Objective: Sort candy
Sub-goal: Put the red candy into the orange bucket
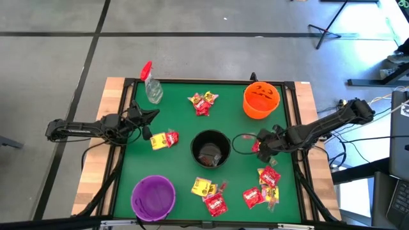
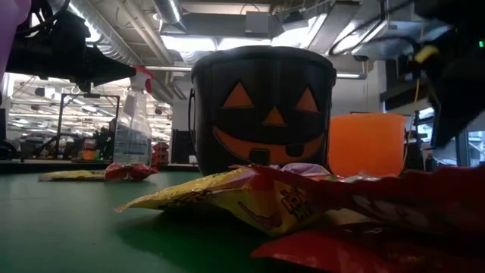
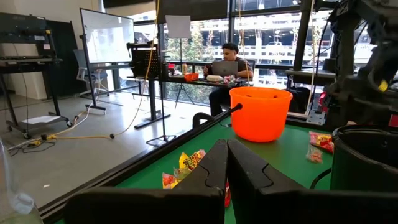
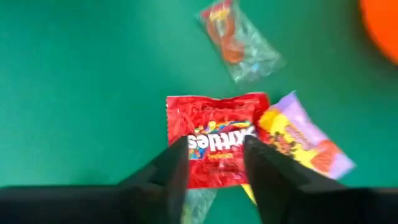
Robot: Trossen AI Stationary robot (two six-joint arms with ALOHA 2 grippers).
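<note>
Candy lay in several loose groups on the green mat (image 1: 166, 102): a cluster (image 1: 202, 103) near the far edge between the spray bottle (image 1: 151, 85) and the orange bowl (image 1: 261, 99); one yellow-and-red pair (image 1: 164, 140) left of the black bucket (image 1: 211, 148); a yellow packet (image 1: 202, 187) and a red packet (image 1: 215, 204) near the front edge; and a pile (image 1: 265, 186) at the front right, close to the mat's right border. The purple bowl (image 1: 153, 197) sat at the front-left corner, just beside the mat's front edge. The right gripper (image 1: 261, 145) was over the mat just right of the bucket, at a red Skittles packet (image 4: 212, 147); in the right wrist view its fingers (image 4: 166, 171) stood apart on either side of the packet's lower part, partly open, and contact could not be judged. A purple-and-yellow packet (image 4: 303, 139) overlapped the red one's edge, and a clear-wrapped piece (image 4: 239, 42) lay apart from both on bare mat. The left gripper (image 1: 148, 125) was over the mat's left side, just beside the yellow-and-red pair; in its wrist view the fingers (image 3: 211, 171) were pressed together, holding nothing. Open mat remained between the spray bottle and the purple bowl along the left border.
</note>
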